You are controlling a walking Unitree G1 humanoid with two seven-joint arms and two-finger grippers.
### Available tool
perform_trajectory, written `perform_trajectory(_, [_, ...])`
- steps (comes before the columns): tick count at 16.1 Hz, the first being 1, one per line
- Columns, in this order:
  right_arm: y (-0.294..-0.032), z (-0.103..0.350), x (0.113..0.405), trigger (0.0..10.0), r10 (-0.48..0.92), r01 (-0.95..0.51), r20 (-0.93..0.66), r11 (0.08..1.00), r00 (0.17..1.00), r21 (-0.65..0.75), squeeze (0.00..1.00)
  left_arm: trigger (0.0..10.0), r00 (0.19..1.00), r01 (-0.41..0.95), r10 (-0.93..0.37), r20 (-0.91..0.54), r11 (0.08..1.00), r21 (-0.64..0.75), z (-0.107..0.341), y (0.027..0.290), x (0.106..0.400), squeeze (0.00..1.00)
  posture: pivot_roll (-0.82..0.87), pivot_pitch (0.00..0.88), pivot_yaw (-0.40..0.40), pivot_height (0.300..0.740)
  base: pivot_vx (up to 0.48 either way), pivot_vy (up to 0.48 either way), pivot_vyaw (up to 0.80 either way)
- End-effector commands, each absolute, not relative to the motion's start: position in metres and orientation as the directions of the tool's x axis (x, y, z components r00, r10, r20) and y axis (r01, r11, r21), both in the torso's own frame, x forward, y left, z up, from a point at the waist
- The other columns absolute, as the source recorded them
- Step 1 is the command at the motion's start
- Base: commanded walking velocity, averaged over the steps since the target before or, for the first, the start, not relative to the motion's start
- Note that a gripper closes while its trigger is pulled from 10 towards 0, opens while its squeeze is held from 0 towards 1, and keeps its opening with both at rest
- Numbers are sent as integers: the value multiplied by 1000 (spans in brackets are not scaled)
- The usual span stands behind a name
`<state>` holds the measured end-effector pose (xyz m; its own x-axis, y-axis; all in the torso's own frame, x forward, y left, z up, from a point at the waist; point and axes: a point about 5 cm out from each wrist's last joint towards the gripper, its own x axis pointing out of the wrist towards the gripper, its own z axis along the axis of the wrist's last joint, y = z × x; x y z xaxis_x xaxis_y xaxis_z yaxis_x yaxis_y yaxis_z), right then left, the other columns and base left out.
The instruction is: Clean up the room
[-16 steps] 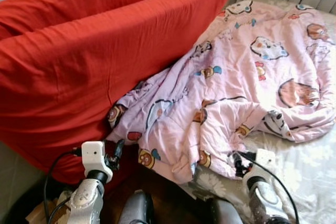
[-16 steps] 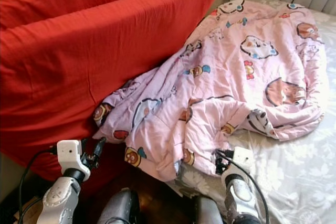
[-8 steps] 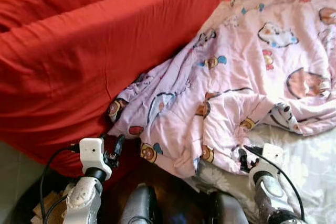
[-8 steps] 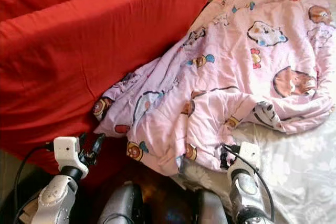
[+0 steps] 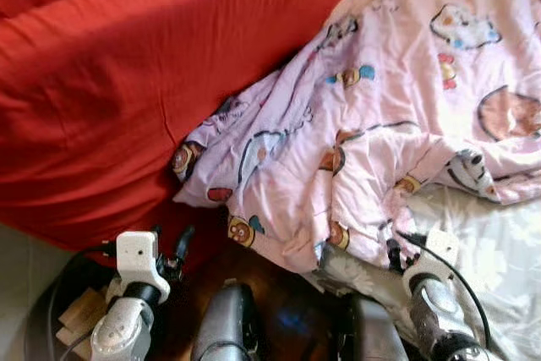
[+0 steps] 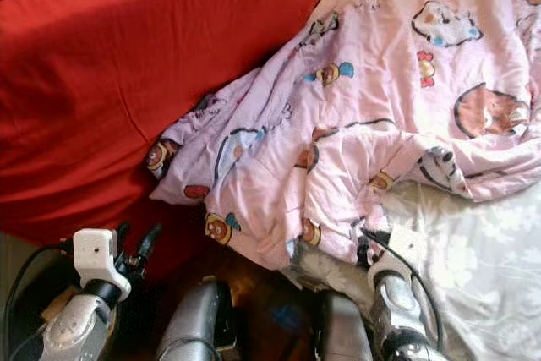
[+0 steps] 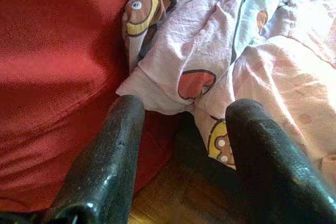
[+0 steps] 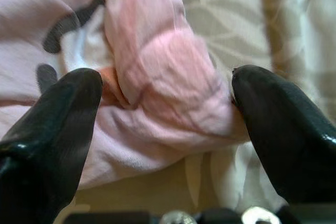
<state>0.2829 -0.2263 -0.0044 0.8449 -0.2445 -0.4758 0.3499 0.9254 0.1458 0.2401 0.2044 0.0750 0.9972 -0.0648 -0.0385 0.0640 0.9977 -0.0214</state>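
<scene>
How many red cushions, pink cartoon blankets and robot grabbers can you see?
Red cushions: 2
Pink cartoon blanket: 1
Robot grippers: 2, the left gripper and the right gripper
Total: 5

The quilt (image 5: 397, 124) is pale pink, printed with cartoon animals in brown, blue, red and white (one heart-shaped red patch shows near its edge). The big cushions (image 5: 127, 82) are plain red. The bedsheet (image 5: 499, 268) is grey-white with a faint leaf pattern. The floor (image 5: 279, 310) is dark brown wood.
</scene>
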Motion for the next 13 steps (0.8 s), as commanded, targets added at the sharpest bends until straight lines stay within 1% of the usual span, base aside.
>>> perform_trajectory(1, [-222, -13, 276, 10000, -238, 362, -514, 919, 824, 155, 0, 10000, 996, 48, -49, -77, 999, -23, 70, 211, 231, 0, 192, 348, 95, 638, 0, 0, 0])
perform_trajectory(6, [-225, -11, 278, 10000, -255, 394, -519, 902, 816, 177, 0, 10000, 994, 50, -52, -98, 999, -22, 69, 210, 230, 0, 193, 354, 98, 638, 0, 0, 0])
perform_trajectory(7, [-225, -11, 278, 0, -252, 391, -520, 903, 817, 177, 0, 10000, 993, 50, -52, -101, 998, -23, 68, 208, 230, 0, 192, 354, 96, 638, 0, 0, 0])
perform_trajectory(13, [-225, -14, 275, 0, -239, 380, -532, 909, 812, 171, 0, 10000, 992, 54, -58, -115, 998, -38, 66, 203, 233, 0, 180, 355, 83, 638, 0, 0, 0])
